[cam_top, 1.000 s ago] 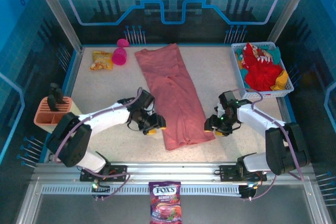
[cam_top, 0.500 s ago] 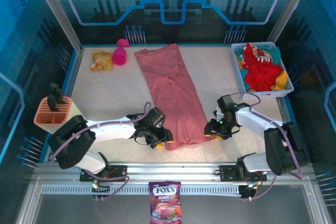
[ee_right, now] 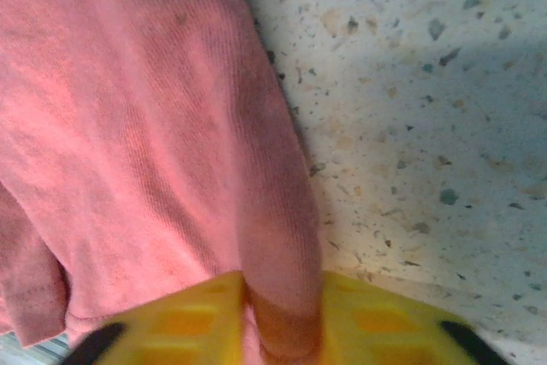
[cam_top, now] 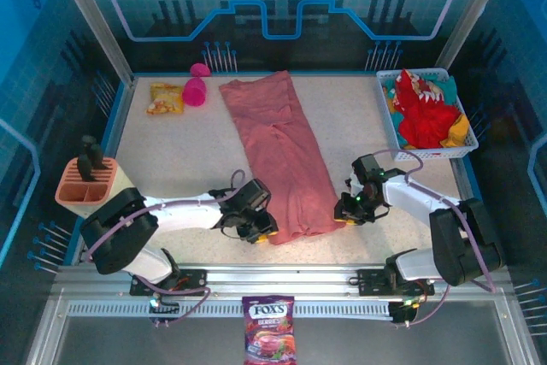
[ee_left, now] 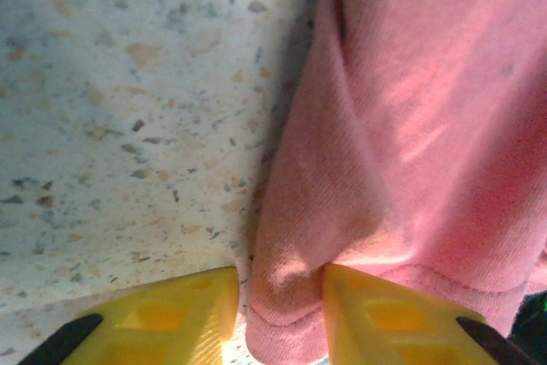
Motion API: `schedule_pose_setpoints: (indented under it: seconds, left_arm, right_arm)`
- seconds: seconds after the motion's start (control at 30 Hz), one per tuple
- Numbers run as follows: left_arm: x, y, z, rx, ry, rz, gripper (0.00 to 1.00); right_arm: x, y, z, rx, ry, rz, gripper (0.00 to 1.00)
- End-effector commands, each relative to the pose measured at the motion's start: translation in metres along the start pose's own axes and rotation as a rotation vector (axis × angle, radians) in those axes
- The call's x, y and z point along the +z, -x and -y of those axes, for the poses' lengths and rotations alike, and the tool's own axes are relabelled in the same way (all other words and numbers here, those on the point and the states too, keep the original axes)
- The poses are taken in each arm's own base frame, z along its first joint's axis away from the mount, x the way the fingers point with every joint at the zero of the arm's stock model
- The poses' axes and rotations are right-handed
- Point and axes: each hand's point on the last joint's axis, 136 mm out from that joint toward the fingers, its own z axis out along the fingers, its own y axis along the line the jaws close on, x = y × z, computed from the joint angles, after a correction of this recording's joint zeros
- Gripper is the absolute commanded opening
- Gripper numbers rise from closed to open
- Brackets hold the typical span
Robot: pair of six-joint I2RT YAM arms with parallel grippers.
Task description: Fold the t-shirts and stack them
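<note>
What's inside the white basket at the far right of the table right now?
In the white basket a crumpled red t-shirt with white print lies on top, with teal cloth and yellow cloth poking out around it. Anything beneath them is covered.

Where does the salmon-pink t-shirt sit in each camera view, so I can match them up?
Top external: salmon-pink t-shirt, a long strip from far centre to near centre, near end between left gripper and right gripper.
Left wrist: right half, its edge between the left gripper's yellow fingers.
Right wrist: left half, an edge fold between the right gripper's yellow fingers.
Shared landmark: the speckled table beside the cloth.
</note>
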Motion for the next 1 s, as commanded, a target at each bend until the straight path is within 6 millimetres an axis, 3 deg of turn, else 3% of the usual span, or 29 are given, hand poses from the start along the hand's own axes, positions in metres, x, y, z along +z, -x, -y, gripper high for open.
schedule_pose_setpoints:
  seconds: [0.0,0.27,0.43,0.57,0.63,0.8,0.97]
  left_arm:
    - [0.015,-0.004,0.017,0.017,-0.091,0.021,0.25]
    - [0.018,0.004,0.024,-0.011,-0.14,0.058,0.18]
    - [0.022,-0.002,0.033,-0.002,-0.164,0.04,0.15]
    - [0.023,-0.01,0.031,0.001,-0.156,0.024,0.05]
    - [0.021,-0.012,0.025,-0.008,-0.136,0.024,0.0]
    - [0.007,-0.014,0.0,-0.015,-0.048,0.039,0.0]
    - [-0.02,-0.025,-0.041,0.011,0.065,0.04,0.0]
  right_arm:
    - [0.001,-0.008,0.0,-0.01,-0.003,-0.02,0.21]
    - [-0.001,-0.015,0.005,-0.014,-0.025,-0.014,0.17]
    - [-0.001,-0.015,0.006,-0.013,-0.029,-0.013,0.11]
    - [-0.001,-0.015,0.006,-0.01,-0.028,-0.013,0.04]
    - [-0.002,-0.016,0.005,-0.011,-0.025,-0.016,0.0]
    - [-0.007,-0.027,0.014,0.007,-0.112,-0.029,0.0]
    - [-0.019,-0.04,0.006,-0.038,-0.167,-0.03,0.0]
